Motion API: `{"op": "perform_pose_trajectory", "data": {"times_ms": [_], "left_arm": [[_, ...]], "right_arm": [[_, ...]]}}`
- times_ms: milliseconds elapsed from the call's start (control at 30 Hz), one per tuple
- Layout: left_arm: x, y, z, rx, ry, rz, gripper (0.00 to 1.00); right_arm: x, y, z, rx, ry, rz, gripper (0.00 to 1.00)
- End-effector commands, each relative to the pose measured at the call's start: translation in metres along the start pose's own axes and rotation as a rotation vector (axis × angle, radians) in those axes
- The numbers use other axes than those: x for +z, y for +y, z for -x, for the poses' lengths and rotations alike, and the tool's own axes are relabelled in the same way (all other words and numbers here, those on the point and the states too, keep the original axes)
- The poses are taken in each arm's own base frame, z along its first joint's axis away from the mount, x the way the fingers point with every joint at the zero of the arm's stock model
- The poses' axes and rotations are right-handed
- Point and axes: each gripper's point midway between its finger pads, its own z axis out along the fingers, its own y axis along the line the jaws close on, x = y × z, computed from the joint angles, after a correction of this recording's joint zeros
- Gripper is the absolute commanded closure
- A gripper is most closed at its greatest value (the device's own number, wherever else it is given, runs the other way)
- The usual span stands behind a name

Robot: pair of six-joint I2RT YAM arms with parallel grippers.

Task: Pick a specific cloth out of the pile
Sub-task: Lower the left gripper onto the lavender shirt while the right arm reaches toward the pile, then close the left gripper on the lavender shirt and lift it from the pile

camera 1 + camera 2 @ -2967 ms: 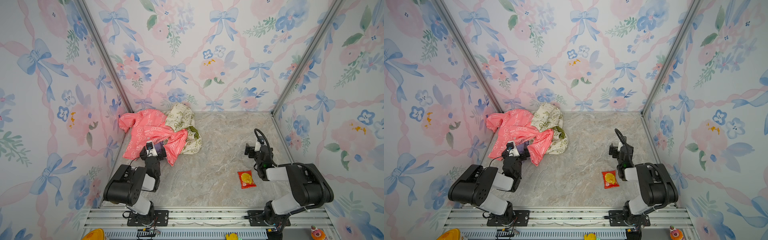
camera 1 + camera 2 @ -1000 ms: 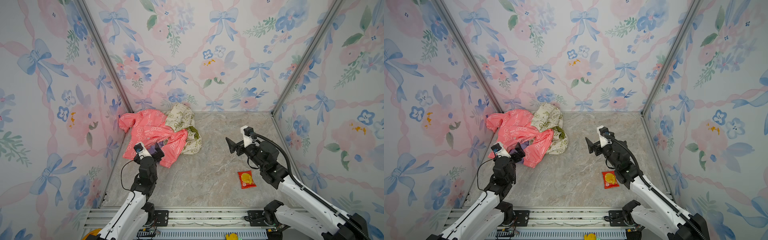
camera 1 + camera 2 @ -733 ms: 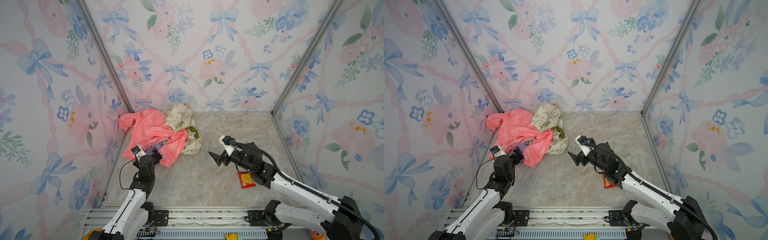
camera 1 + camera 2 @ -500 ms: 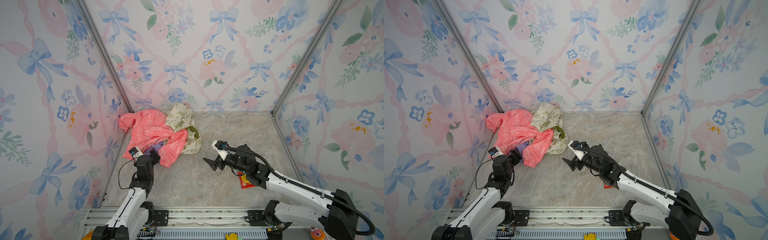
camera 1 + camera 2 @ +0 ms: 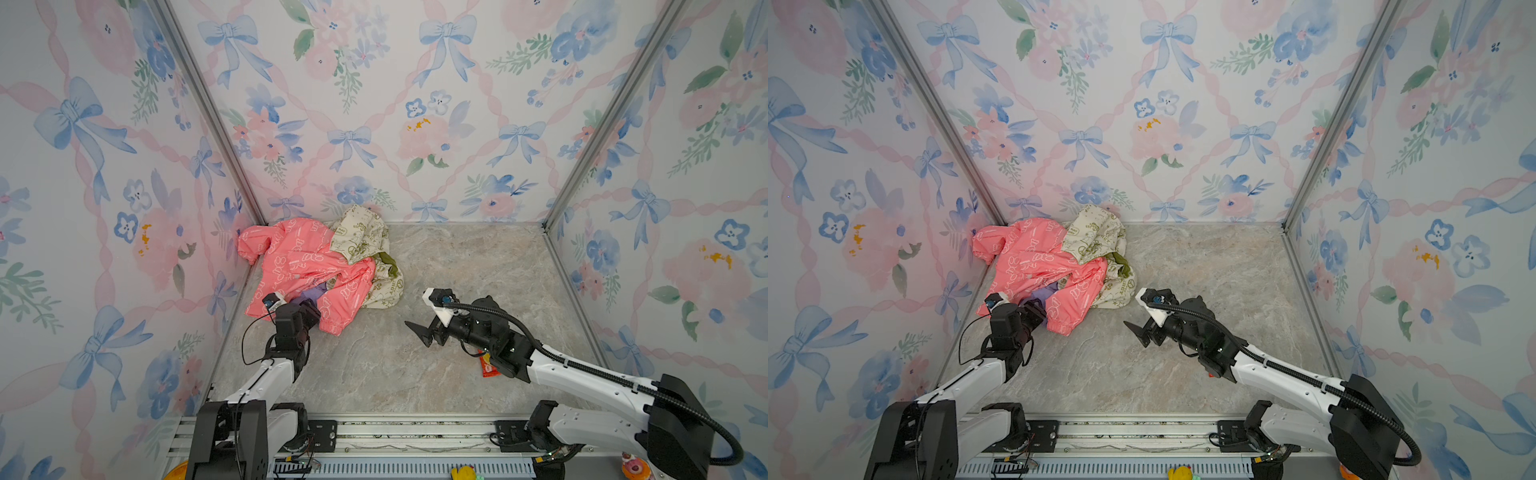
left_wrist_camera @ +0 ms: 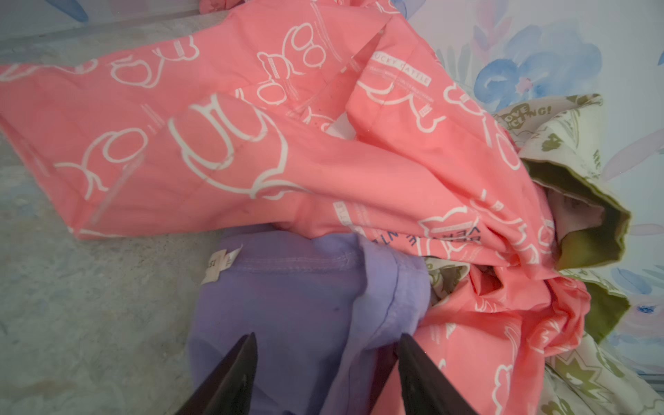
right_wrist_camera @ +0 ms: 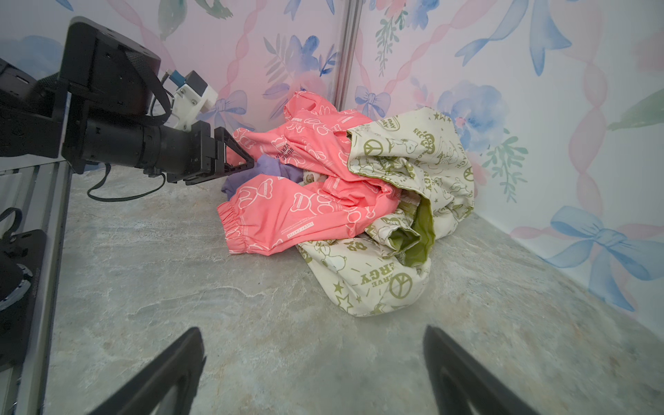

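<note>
Soft lavender cloth (image 6: 287, 305), tucked under the crumpled pink-and-cream pile (image 6: 323, 161), is straddled by half-open left fingers (image 6: 233, 381); right fingers (image 7: 172, 373) are spread wide, empty.

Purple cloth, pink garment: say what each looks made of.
Purple cloth: soft matte woven fabric, likely cotton; stitched seam, sewn-in tag, limp folds. Pink garment: thinner, smoother fabric, perhaps a light synthetic; crisp creases, slight sheen, elastic-gathered cuff, white print. Fibre cannot be confirmed.

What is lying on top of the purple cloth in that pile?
The coral-pink printed garment drapes over the purple cloth; only a hemmed corner with a white tag shows, at the left gripper. The rest is covered.
</note>
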Motion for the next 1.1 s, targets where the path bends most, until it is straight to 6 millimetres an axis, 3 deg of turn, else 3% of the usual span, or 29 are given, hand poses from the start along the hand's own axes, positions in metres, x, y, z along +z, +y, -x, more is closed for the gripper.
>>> {"op": "perform_pose_trajectory", "data": {"times_ms": [0,200,400,633,767,1067], "left_arm": [[0.005,-0.008,0.010,-0.047,-0.021,-0.026,0.43],[0.018,-0.011,0.003,-0.085,0.026,-0.059,0.58],[0.029,-0.009,-0.010,-0.099,0.073,-0.066,0.68],[0.035,-0.010,-0.018,-0.092,0.104,-0.075,1.00],[0.030,-0.015,-0.011,-0.092,0.083,-0.095,1.00],[0.007,-0.040,0.023,-0.093,-0.029,-0.189,1.00]], "right_arm": [[0.000,0.003,0.000,-0.006,-0.017,0.003,0.03],[-0.003,0.002,0.002,-0.008,-0.024,-0.005,0.03],[-0.004,-0.001,0.001,-0.013,-0.019,-0.021,0.03],[-0.004,-0.002,-0.001,-0.016,-0.012,-0.029,0.03],[-0.004,-0.003,0.000,-0.018,-0.014,-0.036,0.03],[-0.003,-0.004,-0.001,-0.017,-0.015,-0.039,0.03]]}}
